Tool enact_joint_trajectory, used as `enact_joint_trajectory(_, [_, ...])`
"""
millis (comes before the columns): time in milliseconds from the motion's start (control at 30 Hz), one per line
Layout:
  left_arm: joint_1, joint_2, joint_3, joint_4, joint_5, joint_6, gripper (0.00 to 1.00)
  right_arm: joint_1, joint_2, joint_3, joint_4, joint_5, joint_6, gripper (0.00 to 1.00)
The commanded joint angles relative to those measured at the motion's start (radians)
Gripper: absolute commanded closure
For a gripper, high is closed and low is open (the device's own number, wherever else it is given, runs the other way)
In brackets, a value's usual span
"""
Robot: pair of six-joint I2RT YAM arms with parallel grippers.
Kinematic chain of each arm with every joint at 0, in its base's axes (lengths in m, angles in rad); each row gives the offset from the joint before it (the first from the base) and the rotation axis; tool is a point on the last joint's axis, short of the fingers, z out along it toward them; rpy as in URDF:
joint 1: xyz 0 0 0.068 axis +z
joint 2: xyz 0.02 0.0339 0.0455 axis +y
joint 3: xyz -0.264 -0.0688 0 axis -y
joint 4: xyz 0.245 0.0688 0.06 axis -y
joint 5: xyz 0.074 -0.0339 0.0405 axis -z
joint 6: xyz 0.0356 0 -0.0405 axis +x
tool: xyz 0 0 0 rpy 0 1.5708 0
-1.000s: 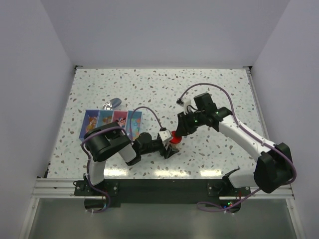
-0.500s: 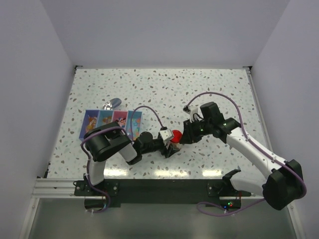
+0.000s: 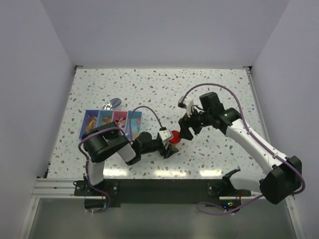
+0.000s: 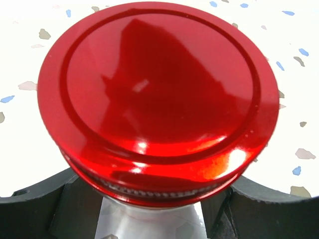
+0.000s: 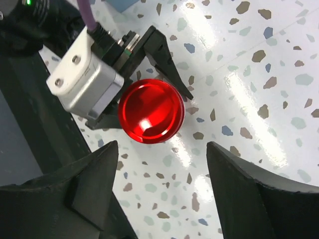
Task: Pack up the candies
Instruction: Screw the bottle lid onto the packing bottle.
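The candies cannot be seen in any view. A red lid (image 5: 151, 110) caps a jar (image 4: 149, 221) at the near middle of the speckled terrazzo table (image 3: 149, 84), which is enclosed by plain pale walls. The left gripper (image 3: 171, 143), its arm folded low, clamps the jar below the lid. The right gripper (image 5: 162, 164), its arm reaching in from the right, hangs above the lid with jaws wide apart and nothing between them.

A glossy round red lid (image 4: 157, 99) fills most of the frame, capping a pale jar (image 4: 144, 219) at 6 o'clock. The left gripper (image 4: 152, 226) clasps the jar, with black fingers (image 4: 40, 209) at 7 and 5 o'clock. Speckled white table (image 4: 299, 59) surrounds them.
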Motion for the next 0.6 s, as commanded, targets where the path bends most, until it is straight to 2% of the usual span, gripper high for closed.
enact_joint_trajectory(0, [0.019, -0.034, -0.02, -0.034, 0.038, 0.015, 0.58, 0.004, -0.016, 0.026, -0.052, -0.05, -0.242, 0.24])
enact_joint_trajectory(233, [0.044, -0.056, -0.046, -0.063, 0.125, 0.05, 0.58, 0.05, 0.0, 0.012, -0.068, -0.106, -0.406, 0.19])
enact_joint_trajectory(567, [0.044, -0.036, -0.024, -0.105, 0.231, 0.141, 0.58, 0.136, 0.112, 0.04, -0.086, -0.077, -0.48, 0.17])
